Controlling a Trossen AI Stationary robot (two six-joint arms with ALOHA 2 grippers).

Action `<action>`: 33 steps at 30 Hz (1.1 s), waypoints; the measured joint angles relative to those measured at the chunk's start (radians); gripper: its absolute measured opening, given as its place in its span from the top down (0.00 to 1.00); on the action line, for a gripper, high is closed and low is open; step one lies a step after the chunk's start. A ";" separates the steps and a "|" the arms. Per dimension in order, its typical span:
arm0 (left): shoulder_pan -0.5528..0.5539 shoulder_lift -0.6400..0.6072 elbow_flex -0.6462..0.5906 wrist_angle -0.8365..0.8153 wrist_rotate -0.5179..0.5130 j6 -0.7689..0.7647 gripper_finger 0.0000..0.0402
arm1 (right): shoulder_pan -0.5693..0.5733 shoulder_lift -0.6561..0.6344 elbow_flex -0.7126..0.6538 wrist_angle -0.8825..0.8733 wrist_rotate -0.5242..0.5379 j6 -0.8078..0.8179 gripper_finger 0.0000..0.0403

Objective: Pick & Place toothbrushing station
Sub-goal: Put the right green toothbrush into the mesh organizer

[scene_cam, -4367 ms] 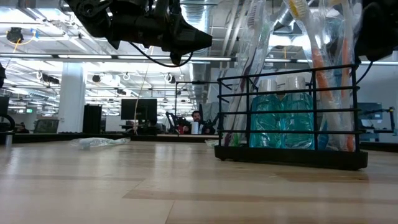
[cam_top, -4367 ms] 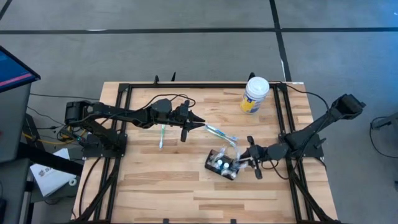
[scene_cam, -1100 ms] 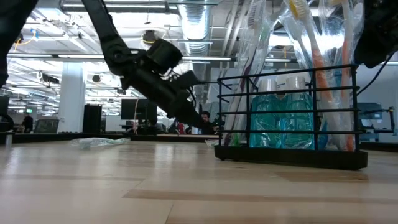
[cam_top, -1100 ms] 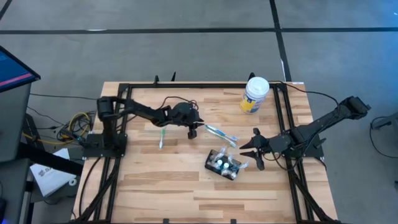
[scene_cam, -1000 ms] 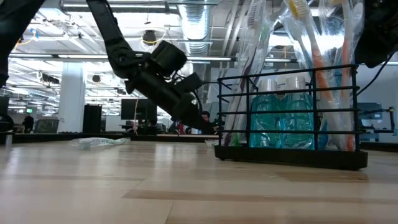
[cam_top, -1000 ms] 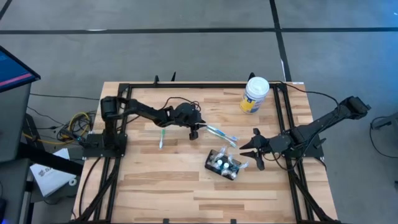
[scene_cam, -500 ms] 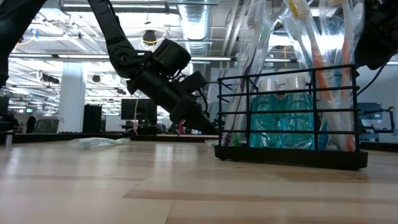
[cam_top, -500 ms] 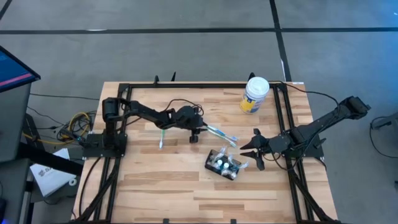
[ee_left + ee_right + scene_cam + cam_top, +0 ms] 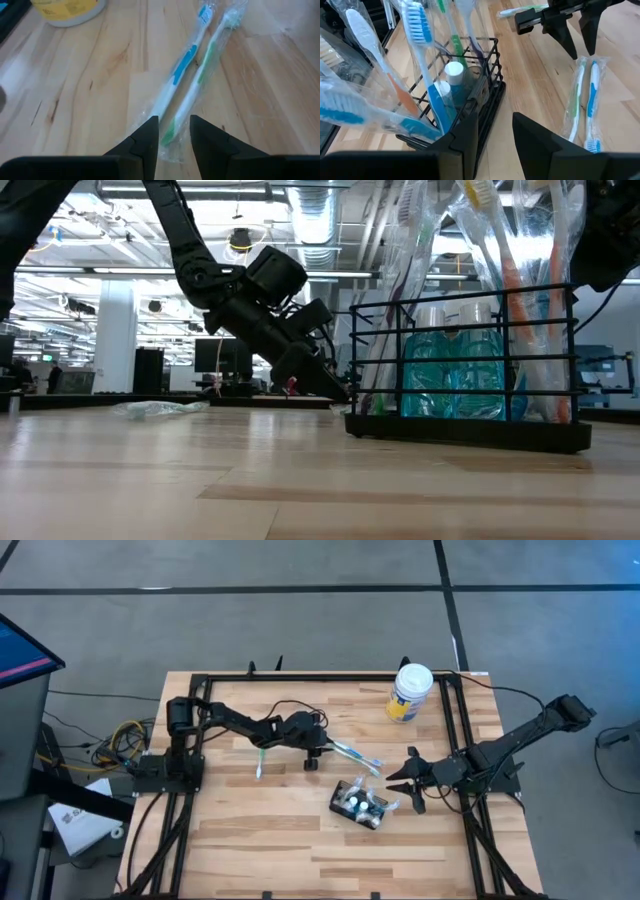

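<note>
table [image 9: 250, 840]: light wooden butcher-block planks with visible grain, boxed in by a black metal rail frame

left arm: dark and jointed, stretched across the middle of the table toward the wrapped brushes

right arm: dark too, comes in from the right rail and stops short of the rack

tub [image 9: 410, 692]: round, white lid, yellow label, standing upright at the far edge near the right rail, well apart from everything else

toothbrushing station [image 9: 359, 803]: little black wire rack, open grid sides, sits right of centre on the table; it's stuffed with plastic-wrapped toothbrushes poking up and small teal bottles with white caps [image 9: 453, 70]

wrapped toothbrush pair [image 9: 192, 75]: two slim brushes, one blue-and-white and one green-and-white, lying flat in crinkly clear plastic, between the left gripper and the station

lone toothbrush [image 9: 259, 759]: thin green-and-white one, flat on the wood beside the left arm

left gripper [image 9: 312, 754]: tipped down at the near end of the wrapped pair, fingers parted a bit with the green handle end showing in the gap, can't tell if they touch it, nothing gripped

right gripper [image 9: 404, 782]: just beside the station on its right, fingers spread apart, holding nothing
</note>
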 joint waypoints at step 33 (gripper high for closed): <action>-0.057 0.041 0.002 -0.026 -0.015 -0.026 0.99 | 0.000 0.000 0.000 -0.004 0.000 0.000 0.72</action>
